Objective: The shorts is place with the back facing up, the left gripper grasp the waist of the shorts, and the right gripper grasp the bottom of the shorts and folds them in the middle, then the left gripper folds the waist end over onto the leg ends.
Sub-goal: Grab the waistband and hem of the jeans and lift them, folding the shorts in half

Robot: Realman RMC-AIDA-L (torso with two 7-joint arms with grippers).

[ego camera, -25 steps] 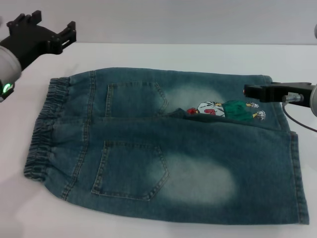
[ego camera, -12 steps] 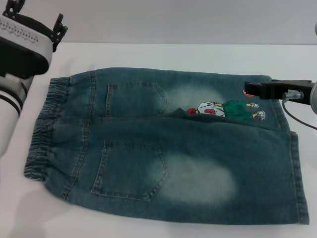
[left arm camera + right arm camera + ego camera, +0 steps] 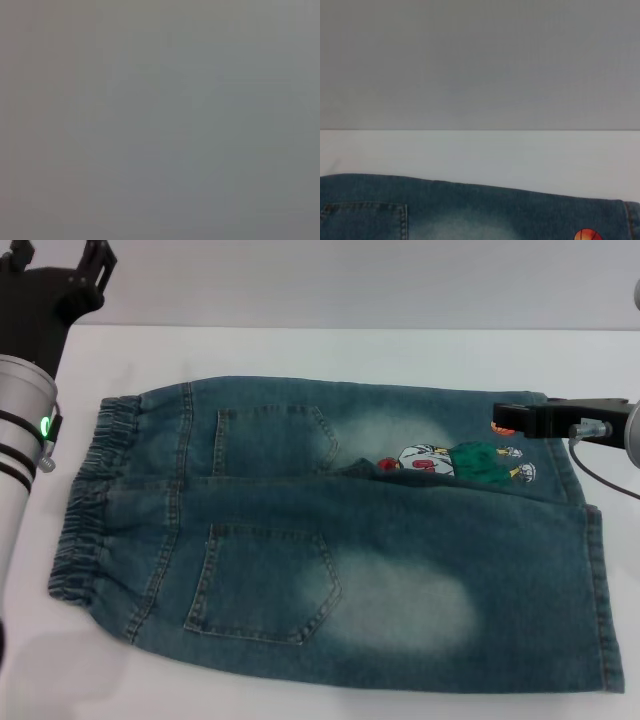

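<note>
The shorts (image 3: pixel 330 530) lay flat on the white table (image 3: pixel 300 350), back side up, with both pockets showing. The waist (image 3: pixel 85 500) was on my left side and the leg ends (image 3: pixel 590 570) on my right. My left gripper (image 3: pixel 55 265) was up high past the far left corner, away from the cloth, its fingers spread apart. My right gripper (image 3: pixel 503 418) was at the far leg end, just by the cartoon print (image 3: pixel 465 460). I could not tell if its fingers were pinching.
</note>
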